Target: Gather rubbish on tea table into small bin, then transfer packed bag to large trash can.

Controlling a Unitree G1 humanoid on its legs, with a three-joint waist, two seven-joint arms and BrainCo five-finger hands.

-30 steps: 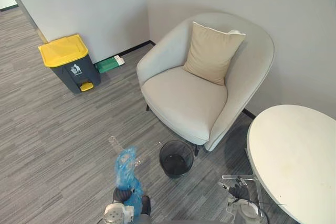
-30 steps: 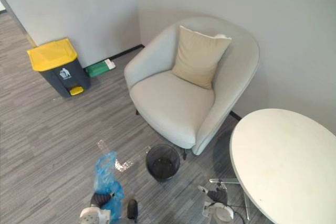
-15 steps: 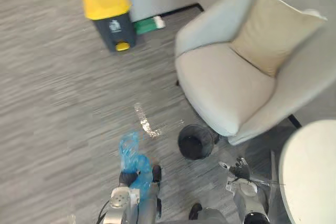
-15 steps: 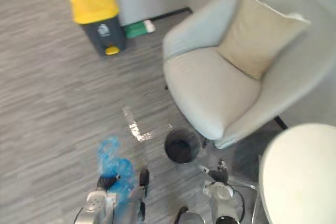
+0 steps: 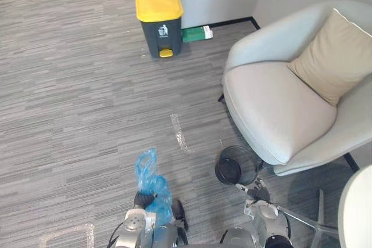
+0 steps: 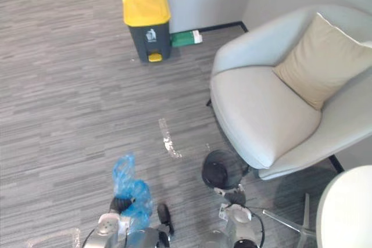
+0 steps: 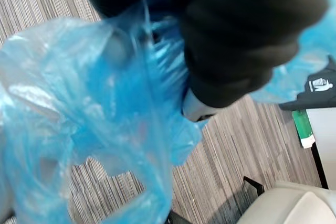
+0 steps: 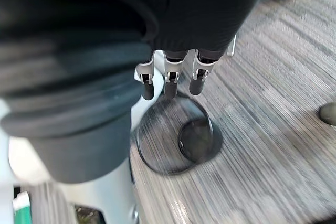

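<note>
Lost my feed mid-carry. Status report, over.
Left hand shut on blue bag. Right hand open, empty, near small bin. Yellow-lidded trash can ahead; only a tape mark on the carpet between.

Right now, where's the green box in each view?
Left eye view: green box, beside the yellow-lidded trash can.
Right eye view: the same spot.
Left wrist view: past the blue bag, by the trash can.
Right wrist view: at the lower left edge.
Shared landmark: the armchair.
</note>
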